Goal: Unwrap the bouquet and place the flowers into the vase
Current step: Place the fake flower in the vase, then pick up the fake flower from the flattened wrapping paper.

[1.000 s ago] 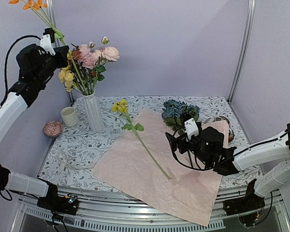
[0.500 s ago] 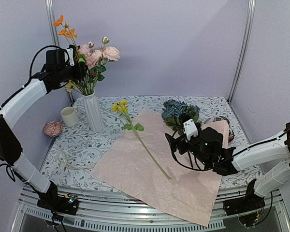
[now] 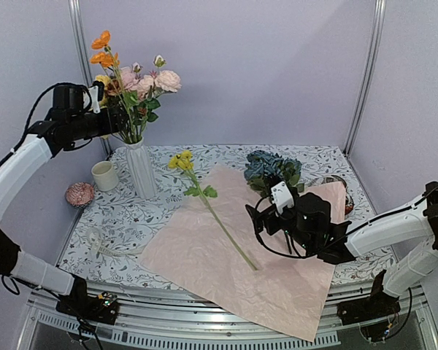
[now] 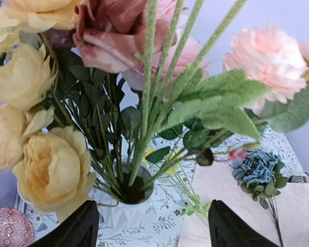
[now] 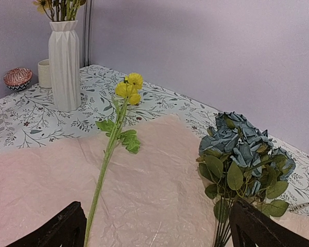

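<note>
Flowers (image 3: 135, 84) stand in the white vase (image 3: 141, 169) near the table's (image 3: 124, 219) far left corner, with the left claw (image 3: 117, 120) up among their stems.

Left claw (image 4: 152, 231) is spread wide and grips nothing: in its own view the green stems and the vase mouth sit just ahead, between the two fingers, with yellow and pink blooms above. Its arm arches in from the left edge, wrist level and pointing right at the bunch. The right claw (image 3: 259, 219) is also spread and empty, hovering low over the pink paper (image 3: 277, 284), which covers the table's near right part and overhangs the near edge. A yellow flower (image 5: 110, 149) lies slantwise on the paper ahead of it, to the left, and a blue cluster (image 5: 242, 154) lies to the right, at the paper's far edge. The right arm reaches in low from the near right corner. A mug (image 3: 104, 175) and a bowl (image 3: 79, 194) sit left of the vase.
</note>
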